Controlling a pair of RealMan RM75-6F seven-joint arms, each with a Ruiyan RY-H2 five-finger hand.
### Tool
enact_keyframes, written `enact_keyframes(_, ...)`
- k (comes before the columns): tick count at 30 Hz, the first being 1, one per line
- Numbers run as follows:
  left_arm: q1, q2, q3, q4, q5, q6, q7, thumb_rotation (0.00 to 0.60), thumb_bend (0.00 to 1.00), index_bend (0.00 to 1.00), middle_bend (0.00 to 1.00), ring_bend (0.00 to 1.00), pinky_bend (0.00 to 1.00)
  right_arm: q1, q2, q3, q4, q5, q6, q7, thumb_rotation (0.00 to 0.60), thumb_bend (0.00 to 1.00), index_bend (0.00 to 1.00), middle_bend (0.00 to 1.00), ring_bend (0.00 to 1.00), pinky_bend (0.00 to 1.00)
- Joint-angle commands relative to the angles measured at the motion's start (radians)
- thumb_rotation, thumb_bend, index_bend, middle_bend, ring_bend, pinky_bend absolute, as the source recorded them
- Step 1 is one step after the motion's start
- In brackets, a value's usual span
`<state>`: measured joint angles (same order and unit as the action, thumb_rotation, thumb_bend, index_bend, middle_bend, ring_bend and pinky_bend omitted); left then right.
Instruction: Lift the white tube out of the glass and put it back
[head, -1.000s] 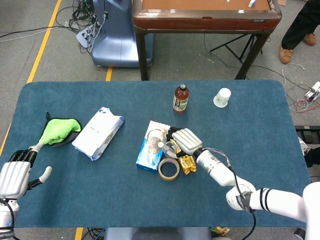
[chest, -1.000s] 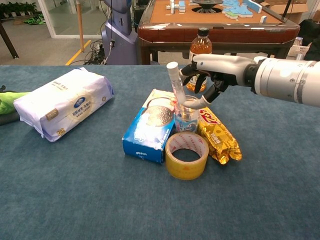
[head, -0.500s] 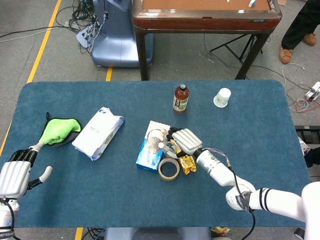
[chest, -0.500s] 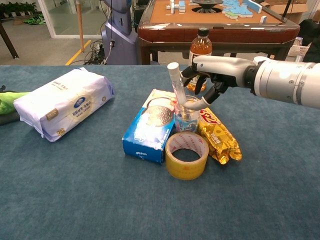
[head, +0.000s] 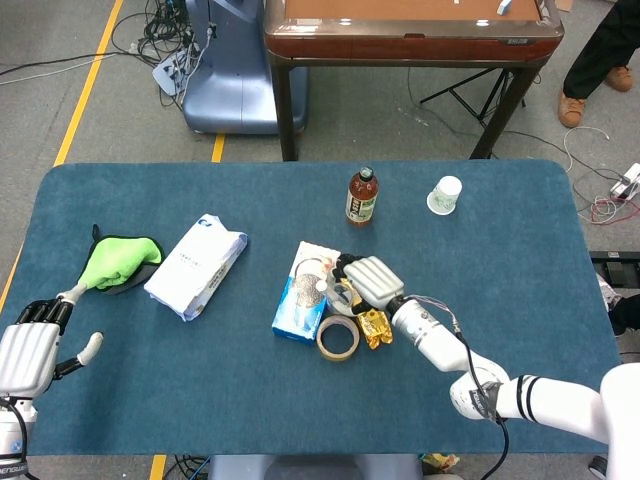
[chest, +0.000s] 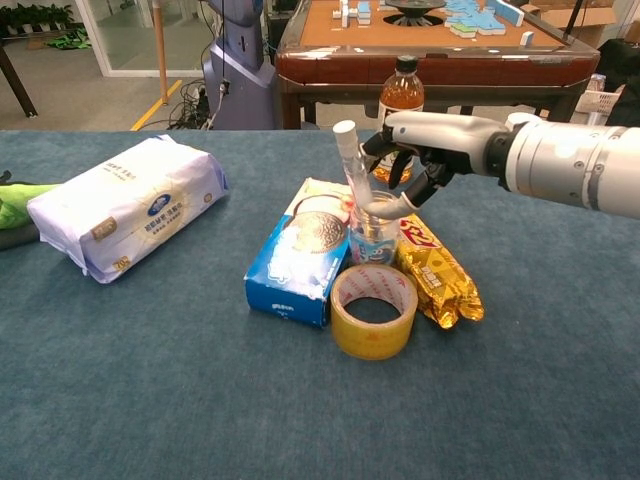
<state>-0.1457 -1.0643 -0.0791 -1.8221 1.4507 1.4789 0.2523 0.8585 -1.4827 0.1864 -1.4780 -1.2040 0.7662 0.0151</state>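
While the head view shows the left hand (head: 30, 352) spread and holding nothing at the near left table (head: 120, 400) corner, the chest view shows the right hand (chest: 425, 150) pinching the white tube (chest: 350, 165), which leans in the glass (chest: 372, 240).

Right hand (chest: 425, 150) has a smooth silver-grey shell over its back and black fingers (chest: 405, 168). Its forearm (chest: 570, 165) is a pale grey cylinder with a dark ring at the wrist; thin cables run along it, and black bands ring the white elbow. Left hand (head: 30, 350) has a ridged silver-white back, black fingers and a pale thumb.
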Motion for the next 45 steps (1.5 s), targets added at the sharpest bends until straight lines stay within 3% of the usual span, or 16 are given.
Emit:
enact_keyframes(1, 0.0, 0.0, 0.0, 0.001, -0.001, -0.001, 0.0, 0.6, 0.21, 0.11, 0.2, 0.24, 0.19, -0.001, 0.0, 0.0, 0.001, 0.001, 0.001, 0.001, 0.6, 0.45, 0.54, 0.34, 0.19, 0.28)
enact_keyframes(19, -0.007, 0.0, -0.005, -0.006, -0.003, -0.006, 0.01, 0.6, 0.21, 0.11, 0.2, 0.24, 0.19, -0.047, 0.029, 0.02, -0.025, -0.051, 0.089, 0.089, 0.6, 0.46, 0.6, 0.39, 0.25, 0.29)
enact_keyframes(30, -0.011, 0.003, -0.005, -0.013, -0.005, -0.012, 0.019, 0.6, 0.21, 0.11, 0.2, 0.24, 0.19, -0.096, 0.033, 0.042, -0.015, -0.079, 0.135, 0.286, 0.6, 0.49, 0.64, 0.44, 0.33, 0.29)
enact_keyframes(45, -0.018, 0.006, -0.009, -0.024, -0.008, -0.017, 0.033, 0.6, 0.21, 0.11, 0.2, 0.24, 0.19, -0.139, 0.055, 0.09, -0.027, -0.1, 0.143, 0.614, 0.6, 0.51, 0.64, 0.45, 0.35, 0.3)
